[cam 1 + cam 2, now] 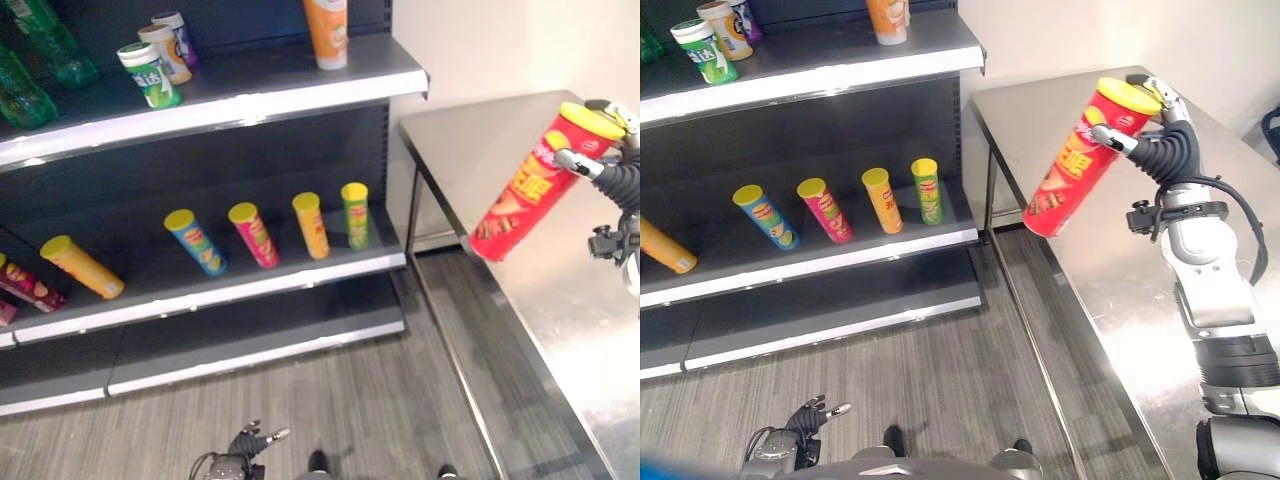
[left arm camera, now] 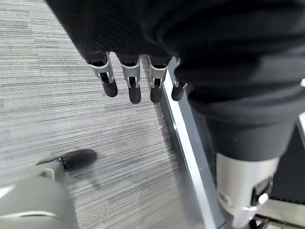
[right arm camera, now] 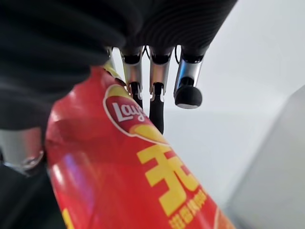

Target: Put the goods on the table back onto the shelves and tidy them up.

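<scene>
red can (image 1: 1080, 160) gripped in right hand (image 1: 1140, 135), fingers curled round it, lifted over table (image 1: 1120, 300) edge nearest shelves (image 1: 260, 275). shelving pending. left hand (image 2: 133, 81) hung low, fingers relaxed.

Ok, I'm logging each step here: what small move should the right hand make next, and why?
Probably carry the red chip can left toward the middle shelf. The right hand holds it near its yellow lid, tilted, in the air above the steel table. The row of cans on that shelf ends with the green can, with bare shelf beside it.
</scene>
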Available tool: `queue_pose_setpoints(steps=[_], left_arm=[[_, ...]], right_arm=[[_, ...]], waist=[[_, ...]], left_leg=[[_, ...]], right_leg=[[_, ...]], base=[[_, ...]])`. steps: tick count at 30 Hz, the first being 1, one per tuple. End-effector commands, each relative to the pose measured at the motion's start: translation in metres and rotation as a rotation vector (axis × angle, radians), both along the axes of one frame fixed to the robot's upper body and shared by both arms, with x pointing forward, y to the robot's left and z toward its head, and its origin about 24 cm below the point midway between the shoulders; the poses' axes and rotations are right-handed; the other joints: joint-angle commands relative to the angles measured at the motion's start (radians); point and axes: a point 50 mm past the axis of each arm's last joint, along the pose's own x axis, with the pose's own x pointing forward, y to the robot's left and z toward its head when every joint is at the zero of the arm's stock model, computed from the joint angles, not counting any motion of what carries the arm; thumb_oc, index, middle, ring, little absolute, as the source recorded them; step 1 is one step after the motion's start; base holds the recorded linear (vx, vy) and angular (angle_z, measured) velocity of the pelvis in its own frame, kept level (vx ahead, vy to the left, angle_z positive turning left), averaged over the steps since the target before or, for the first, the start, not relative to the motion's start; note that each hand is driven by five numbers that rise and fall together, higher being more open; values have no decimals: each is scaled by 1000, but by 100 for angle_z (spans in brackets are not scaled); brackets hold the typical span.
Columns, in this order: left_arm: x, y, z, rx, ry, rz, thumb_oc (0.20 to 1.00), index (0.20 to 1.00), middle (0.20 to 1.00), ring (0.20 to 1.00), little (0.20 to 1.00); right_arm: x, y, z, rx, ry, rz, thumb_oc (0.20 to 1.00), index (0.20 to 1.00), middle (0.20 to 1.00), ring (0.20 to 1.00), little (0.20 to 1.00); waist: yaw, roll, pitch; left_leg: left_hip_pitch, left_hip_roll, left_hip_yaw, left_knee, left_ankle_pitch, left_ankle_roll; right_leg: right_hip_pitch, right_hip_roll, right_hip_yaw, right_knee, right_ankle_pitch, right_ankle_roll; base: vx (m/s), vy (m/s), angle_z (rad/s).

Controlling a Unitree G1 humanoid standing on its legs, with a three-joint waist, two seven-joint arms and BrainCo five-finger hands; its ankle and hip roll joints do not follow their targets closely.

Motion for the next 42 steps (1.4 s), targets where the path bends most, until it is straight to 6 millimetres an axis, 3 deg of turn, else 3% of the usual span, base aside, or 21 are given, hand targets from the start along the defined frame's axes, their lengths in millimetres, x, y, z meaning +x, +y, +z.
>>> queue_pose_setpoints(steps=[1, 6, 7, 9, 11, 14, 17, 18, 19, 20, 22, 23, 24, 25, 27, 31, 34, 39, 40, 41, 42], left_arm=[[23, 26, 17, 37, -109, 83, 1000, 1000, 1000, 1000, 1000], [22, 21, 14, 25, -109, 101, 1000, 1000, 1000, 1000, 1000], [23, 22, 15, 41, -109, 91, 1000, 1000, 1000, 1000, 1000], [27, 22, 17, 65, -115, 55, 1000, 1000, 1000, 1000, 1000], [27, 23, 18, 71, -117, 49, 1000, 1000, 1000, 1000, 1000], [29, 22, 17, 84, -98, 10, 1000, 1000, 1000, 1000, 1000], [33, 32, 21, 128, -88, -20, 1000, 1000, 1000, 1000, 1000], [36, 36, 24, 158, -86, -58, 1000, 1000, 1000, 1000, 1000], [38, 40, 27, 153, -103, -60, 1000, 1000, 1000, 1000, 1000], [38, 39, 27, 153, -103, -61, 1000, 1000, 1000, 1000, 1000], [40, 36, 26, 165, -87, -92, 1000, 1000, 1000, 1000, 1000], [39, 33, 24, 166, -72, -107, 1000, 1000, 1000, 1000, 1000], [40, 26, 21, 152, -64, -122, 1000, 1000, 1000, 1000, 1000], [43, 17, 20, 131, -74, -136, 1000, 1000, 1000, 1000, 1000], [50, 7, 20, 118, -88, -169, 1000, 1000, 1000, 1000, 1000], [49, -2, 19, 98, -110, -167, 1000, 1000, 1000, 1000, 1000], [46, -5, 20, 78, -130, -167, 1000, 1000, 1000, 1000, 1000], [38, 1, 18, 76, -122, -102, 1000, 1000, 1000, 1000, 1000], [37, 4, 18, 86, -122, -78, 1000, 1000, 1000, 1000, 1000], [37, 4, 18, 86, -122, -76, 1000, 1000, 1000, 1000, 1000], [37, 6, 18, 85, -123, -70, 1000, 1000, 1000, 1000, 1000]], right_arm=[[-9, 14, 27, -53, -183, 54, 200, 200, 200, 200, 200], [-9, 23, 25, -115, -167, 82, 200, 200, 200, 200, 200], [-10, 24, 23, -138, -159, 80, 200, 200, 200, 200, 200], [-13, 24, 20, -168, -153, 76, 200, 200, 200, 200, 200], [-15, 25, 21, -177, -158, 81, 200, 200, 200, 200, 200], [-17, 21, 11, -168, -124, 57, 200, 200, 200, 200, 200], [-15, 25, 4, -151, -121, 45, 200, 200, 200, 200, 200], [-18, 24, 1, -158, -125, 23, 200, 200, 200, 200, 200], [-21, 17, 1, -170, -126, -14, 200, 200, 200, 200, 200], [-21, 17, 1, -170, -127, -15, 200, 200, 200, 200, 200], [-25, 13, 4, -169, -151, -38, 200, 200, 200, 200, 200], [-26, 13, 4, -174, -152, -39, 200, 200, 200, 200, 200], [-29, 10, 2, -193, -140, -53, 200, 200, 200, 200, 200], [-30, 12, -1, -189, -134, -38, 200, 200, 200, 200, 200], [-29, 18, -5, -211, -122, -13, 200, 200, 200, 200, 200], [-27, 31, -8, -256, -102, 48, 200, 200, 200, 200, 200], [-24, 42, -7, -318, -100, 88, 200, 200, 200, 200, 200], [-15, 55, -12, -412, -65, 120, 200, 200, 200, 200, 200], [-12, 61, -12, -419, -63, 141, 200, 200, 200, 200, 200], [-12, 61, -12, -419, -63, 142, 200, 200, 200, 200, 200], [-10, 61, -12, -420, -61, 140, 200, 200, 200, 200, 200]], waist=[[31, -70, 7], [21, -71, 16], [12, -72, 20], [6, -63, 11], [11, -58, 6], [-3, -54, -26], [0, -80, -15], [-9, -72, 6], [-15, -57, 17], [-16, -58, 16], [-16, -49, 20], [-16, -52, 21], [-22, -64, 22], [-27, -74, 23], [-25, -93, 28], [-14, -116, 25], [5, -114, 56], [22, -101, 66], [32, -104, 66], [30, -104, 66], [35, -101, 67]], left_leg=[[-41, 52, -35, 146, -114, -60], [-38, 158, -98, 81, -50, -91], [-44, 216, -137, 46, -6, -105], [-39, 248, -185, 20, 31, -131], [-49, 241, -225, 37, 34, -142], [-45, 169, -263, 100, -131, -139], [-30, 85, -197, 117, -214, -76], [-32, 40, -156, 113, -209, -35], [-38, 2, -154, 89, -185, -13], [-40, 1, -155, 87, -181, -13], [-50, -35, -162, 69, -163, 13], [-53, -58, -163, 61, -154, 26], [-50, -101, -175, 52, -146, 40], [-51, -136, -182, 52, -139, 49], [-50, -170, -179, 59, -147, 58], [-60, -215, -194, 89, -159, 52], [-119, -211, -170, 268, -200, 23], [-133, -116, -152, 260, -180, -6], [-138, -45, -187, 204, -130, -22], [-136, -44, -188, 199, -128, -23], [-150, -1, -217, 163, -93, -29]], right_leg=[[25, 32, 95, 76, -249, -58], [12, -13, 116, 98, -241, -26], [-6, -57, 130, 118, -235, 7], [-29, -101, 152, 134, -221, 40], [-33, -122, 161, 138, -210, 53], [-44, -225, 170, 129, -126, 106], [-150, -340, 211, 163, 125, 108], [-197, -320, 235, 211, 102, 84], [-210, -225, 290, 269, 1, 65], [-213, -226, 290, 270, 3, 65], [-200, -139, 277, 326, -133, 31], [-198, -83, 284, 352, -185, 10], [-210, 16, 313, 390, -246, -18], [-227, 95, 328, 398, -264, -49], [-214, 137, 313, 370, -275, -83], [-125, 138, 321, 197, -239, -91], [-76, 127, 301, 138, -227, -102], [-27, 108, 279, 98, -223, -88], [-37, 85, 282, 109, -232, -74], [-38, 86, 282, 112, -234, -75], [-42, 73, 289, 115, -242, -62]], base=[[-6, 69, 19], [11, 298, -3], [16, 673, -22], [28, 550, -14], [33, 381, -12], [62, 618, -13], [-118, 601, 16], [-228, 873, -57], [-181, 724, -43], [-110, 432, 34], [-62, 281, 36], [-33, 344, 32], [-25, 326, 67], [-27, 252, 119], [-39, 98, 80], [-9, -3, 11], [-9, 49, 23], [23, 141, 35], [64, 226, 10], [66, 286, -12], [57, 191, -25]])
